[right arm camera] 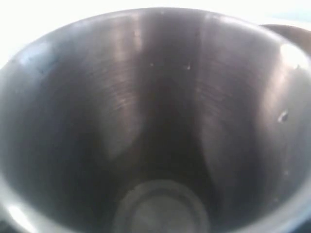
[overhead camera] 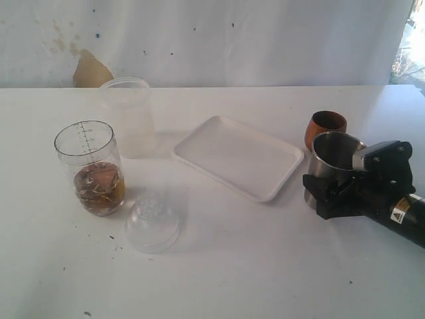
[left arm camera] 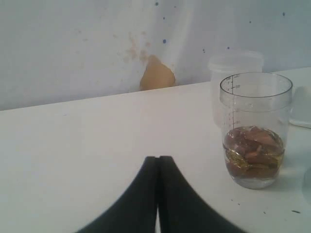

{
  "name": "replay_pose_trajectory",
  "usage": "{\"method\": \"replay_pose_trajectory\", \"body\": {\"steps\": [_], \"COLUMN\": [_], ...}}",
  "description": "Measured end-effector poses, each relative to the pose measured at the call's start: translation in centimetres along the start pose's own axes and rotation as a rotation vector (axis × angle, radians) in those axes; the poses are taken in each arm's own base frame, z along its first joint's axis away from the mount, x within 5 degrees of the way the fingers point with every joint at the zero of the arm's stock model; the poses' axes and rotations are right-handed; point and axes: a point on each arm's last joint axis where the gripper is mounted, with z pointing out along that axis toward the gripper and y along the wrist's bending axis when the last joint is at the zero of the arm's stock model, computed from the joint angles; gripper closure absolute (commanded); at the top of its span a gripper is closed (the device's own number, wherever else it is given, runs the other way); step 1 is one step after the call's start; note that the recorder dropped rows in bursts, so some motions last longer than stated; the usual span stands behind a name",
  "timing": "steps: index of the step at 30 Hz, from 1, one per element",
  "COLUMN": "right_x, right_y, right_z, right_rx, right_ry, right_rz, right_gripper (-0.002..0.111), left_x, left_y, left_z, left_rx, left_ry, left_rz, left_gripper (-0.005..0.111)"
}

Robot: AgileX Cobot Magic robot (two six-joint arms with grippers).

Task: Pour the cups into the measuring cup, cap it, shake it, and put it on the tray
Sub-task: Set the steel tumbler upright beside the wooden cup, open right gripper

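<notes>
The right end effector (overhead camera: 330, 194) clamps the empty steel tumbler (overhead camera: 332, 156) at the worktop's (overhead camera: 265, 266) right, while the left end effector (left arm camera: 158, 167), closed on nothing, faces the part-filled measuring cup (overhead camera: 89, 166), lid (overhead camera: 153, 222) ready nearby.

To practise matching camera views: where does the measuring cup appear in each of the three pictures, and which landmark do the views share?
Exterior view: the measuring cup stands at the left, in front of the frosted cup.
Left wrist view: the measuring cup stands beyond the left gripper, with the frosted cup behind it.
Right wrist view: not in it; the inside of the steel tumbler fills the picture.
Shared landmark: the frosted cup, seen in the exterior and left wrist views.
</notes>
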Motion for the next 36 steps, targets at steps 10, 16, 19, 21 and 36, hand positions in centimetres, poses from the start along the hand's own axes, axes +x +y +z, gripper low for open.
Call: {"method": "replay_pose_trajectory", "body": {"steps": [10,16,19,21,36], "right_x": [0.2,0.4,0.4,0.3,-0.1], "right_y": [-0.3,-0.4,-0.4,-0.4,-0.9], "right_z": [0.0,0.0,0.0,0.0,-0.7], "right_rx": [0.036,0.044,0.044,0.045,0.138], "right_ry": [0.001,0.03,0.03,0.028,0.031], "right_rz": [0.02,0.0,-0.004,-0.006,-0.011], "right_gripper": [0.032,0.003,0.003,0.003,0.003], "left_x": [0.0,0.0,0.0,0.0,0.0], "left_y": [0.0,0.0,0.0,0.0,0.0], "left_z": [0.0,0.0,0.0,0.0,0.0], "left_rx": [0.0,0.0,0.0,0.0,0.0], "left_ry": [0.0,0.0,0.0,0.0,0.0], "left_rz": [0.0,0.0,0.0,0.0,0.0], "left_gripper": [0.107,0.107,0.107,0.107,0.107]}}
